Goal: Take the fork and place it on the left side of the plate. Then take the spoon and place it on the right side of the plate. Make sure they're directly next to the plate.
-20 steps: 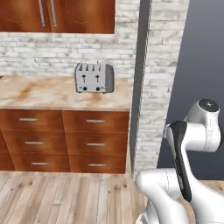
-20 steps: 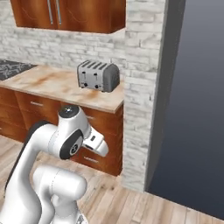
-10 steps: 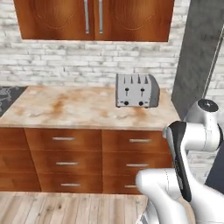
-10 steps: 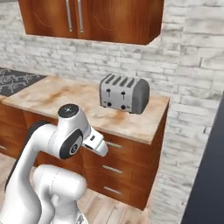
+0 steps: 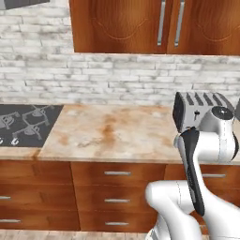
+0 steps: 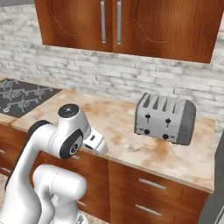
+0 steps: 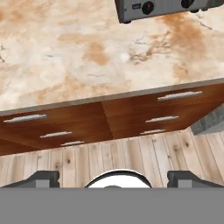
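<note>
Gripper [image 7: 113, 178]: jaws spread wide, empty, finger tips apart over wooden floor [image 7: 131, 153] before the drawer fronts [image 7: 109, 120]. Arm folded close above the base, hand angled down toward the marbled counter [image 5: 112, 133]. Silver four-slot toaster [image 6: 165, 118] on the counter's right part; black hob [image 5: 26, 124] at left. Wall cabinets [image 6: 127, 24] over white brick. No legible writing.

So the toaster [image 6: 164, 118] sits on the tabletop [image 5: 108, 136] toward its right end, back near the brick wall [image 5: 93, 75]. Stove [image 5: 26, 124] is off to the left, cupboards [image 6: 127, 24] hang above, drawers [image 5: 117, 187] below the tabletop.
</note>
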